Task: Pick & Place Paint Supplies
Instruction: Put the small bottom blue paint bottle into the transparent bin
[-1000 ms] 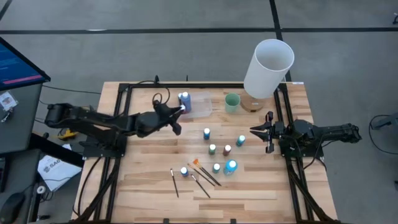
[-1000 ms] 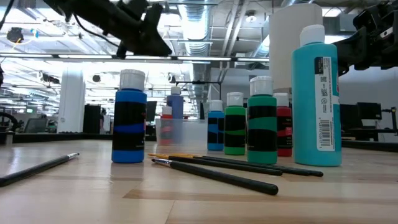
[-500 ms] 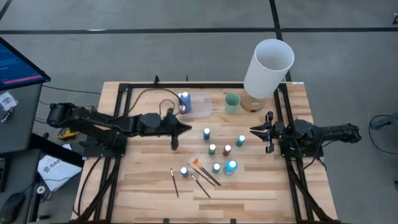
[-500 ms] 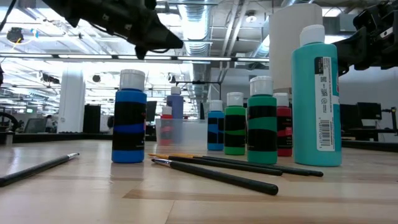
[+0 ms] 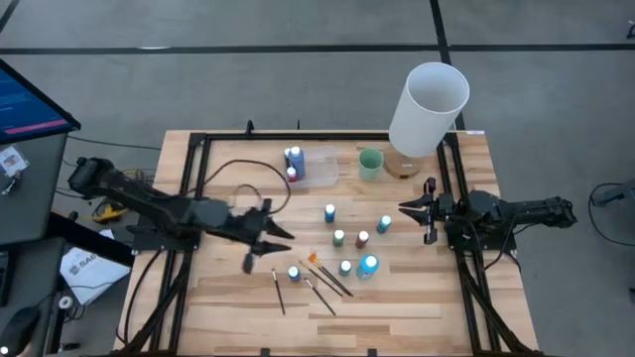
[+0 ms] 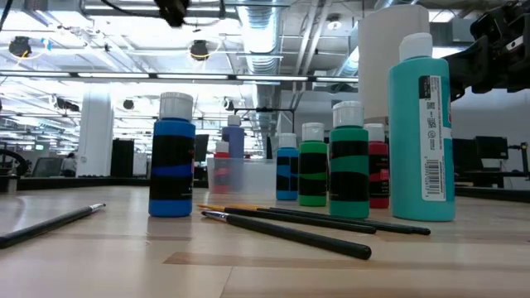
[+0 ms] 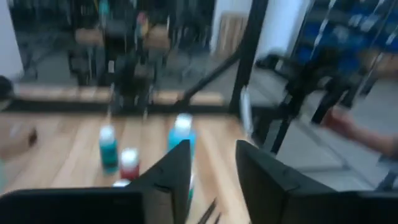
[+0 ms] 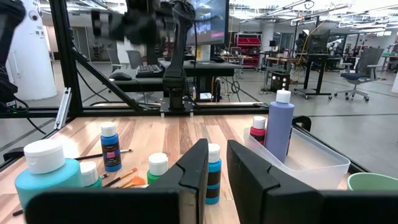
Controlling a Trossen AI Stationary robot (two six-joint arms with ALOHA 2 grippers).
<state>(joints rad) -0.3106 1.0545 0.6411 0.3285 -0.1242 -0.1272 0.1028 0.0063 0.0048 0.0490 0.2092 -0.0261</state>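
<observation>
Wooden table carrying: clear tray sitting at far edge; green cup and white cylinder standing beside it; small paint bottles standing mid-table; brushes lying near front, one apart to left.

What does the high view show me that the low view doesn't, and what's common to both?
Only the high view shows the left end effector over the table's front left, near the brushes, and the pale green cup.

Only the low view shows the bottle labels, such as the barcode on the tall teal bottle.

Both show the clear tray holding two bottles, the white cylinder and the brushes.
</observation>
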